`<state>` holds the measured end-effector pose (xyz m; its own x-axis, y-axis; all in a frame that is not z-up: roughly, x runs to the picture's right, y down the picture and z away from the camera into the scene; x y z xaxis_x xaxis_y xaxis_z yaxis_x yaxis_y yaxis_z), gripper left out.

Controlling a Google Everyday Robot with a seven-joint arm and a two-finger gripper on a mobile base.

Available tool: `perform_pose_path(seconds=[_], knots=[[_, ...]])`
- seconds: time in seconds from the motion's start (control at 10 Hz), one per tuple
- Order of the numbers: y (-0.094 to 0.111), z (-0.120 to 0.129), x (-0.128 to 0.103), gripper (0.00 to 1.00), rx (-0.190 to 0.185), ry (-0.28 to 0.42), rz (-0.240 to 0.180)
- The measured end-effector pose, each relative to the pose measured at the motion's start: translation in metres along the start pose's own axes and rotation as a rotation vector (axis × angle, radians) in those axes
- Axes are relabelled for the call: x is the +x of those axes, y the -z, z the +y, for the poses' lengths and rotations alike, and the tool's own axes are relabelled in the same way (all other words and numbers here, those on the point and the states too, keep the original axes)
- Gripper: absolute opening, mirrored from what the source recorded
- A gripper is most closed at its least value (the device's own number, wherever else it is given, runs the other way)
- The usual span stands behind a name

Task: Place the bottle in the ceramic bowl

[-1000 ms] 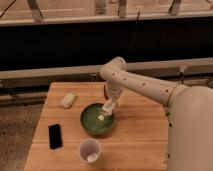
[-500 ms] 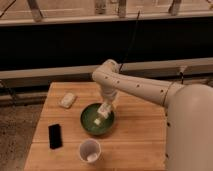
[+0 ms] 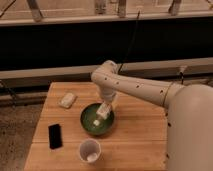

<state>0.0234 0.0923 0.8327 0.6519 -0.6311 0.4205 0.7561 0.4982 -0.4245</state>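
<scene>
The green ceramic bowl sits on the wooden table, left of centre. My gripper hangs from the white arm and reaches down into the bowl over its right half. A pale shape that looks like the bottle is just below the gripper, inside the bowl. I cannot tell whether the gripper is touching or holding it.
A pale rectangular block lies at the table's back left. A black phone lies at the left front. A white cup stands in front of the bowl. A dark barrier and rails run behind the table.
The arm's elbow has swung left, and the gripper has moved left, with the pale bottle shape.
</scene>
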Motion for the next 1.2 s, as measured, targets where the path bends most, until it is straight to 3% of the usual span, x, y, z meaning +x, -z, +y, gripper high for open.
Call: perform_pose_path(seconds=[1.0, 1.2], knots=[[-0.001, 0.001, -0.015, 0.01, 0.014, 0.045, -0.01], [-0.001, 0.001, -0.017, 0.08, 0.014, 0.052, -0.009]])
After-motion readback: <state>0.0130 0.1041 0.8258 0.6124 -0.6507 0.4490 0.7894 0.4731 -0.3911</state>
